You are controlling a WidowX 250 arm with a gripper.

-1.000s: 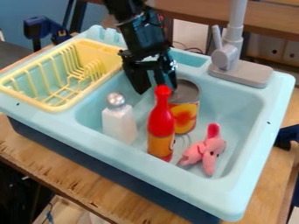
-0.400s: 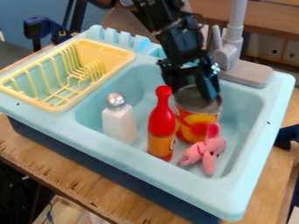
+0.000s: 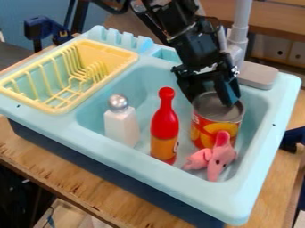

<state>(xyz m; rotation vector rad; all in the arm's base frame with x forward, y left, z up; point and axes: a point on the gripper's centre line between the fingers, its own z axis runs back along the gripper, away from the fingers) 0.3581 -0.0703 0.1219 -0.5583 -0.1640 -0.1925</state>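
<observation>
So the can (image 3: 207,130) was a chunky round one, dull grey metal on top, with a red label wrapped around it and big yellow-orange shapes printed on the front. It stood pretty much upright, top end up, on the right of the red bottle (image 3: 165,127) and a bit farther back, with a gap between. Its lower front was partly hidden.
</observation>
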